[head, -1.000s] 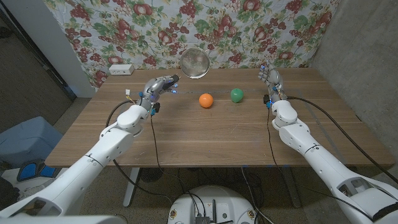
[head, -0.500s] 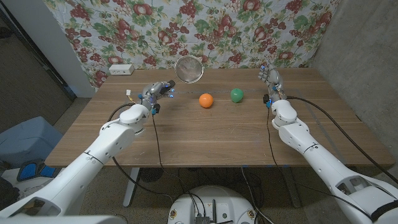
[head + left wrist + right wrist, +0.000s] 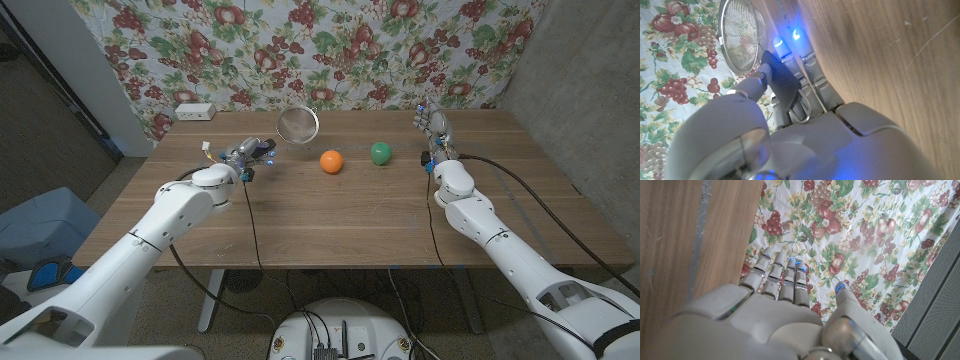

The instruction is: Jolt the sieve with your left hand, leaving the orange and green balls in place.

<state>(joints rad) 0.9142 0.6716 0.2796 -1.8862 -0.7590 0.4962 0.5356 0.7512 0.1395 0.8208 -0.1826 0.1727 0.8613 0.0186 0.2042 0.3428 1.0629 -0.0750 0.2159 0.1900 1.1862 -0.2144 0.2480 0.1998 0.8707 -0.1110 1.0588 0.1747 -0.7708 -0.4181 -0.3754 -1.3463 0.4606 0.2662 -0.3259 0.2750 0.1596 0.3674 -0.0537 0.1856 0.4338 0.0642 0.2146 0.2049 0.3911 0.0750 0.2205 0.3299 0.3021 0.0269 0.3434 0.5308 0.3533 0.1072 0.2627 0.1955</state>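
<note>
The sieve is held up above the far part of the bench, its round mesh bowl tilted toward the camera in front of the flowered cloth. The left robot hand grasps its dark handle, fingers wrapped around it; in the left wrist view the handle sits between thumb and fingers, with the mesh bowl just past them. To the right of the sieve and nearer, the orange ball rests on the bench, and the green ball lies just beside it, further right, the two apart. The right robot hand stands near the far right part of the bench, holding nothing, fingers straight and close together. A white box sits at the far left corner
</note>
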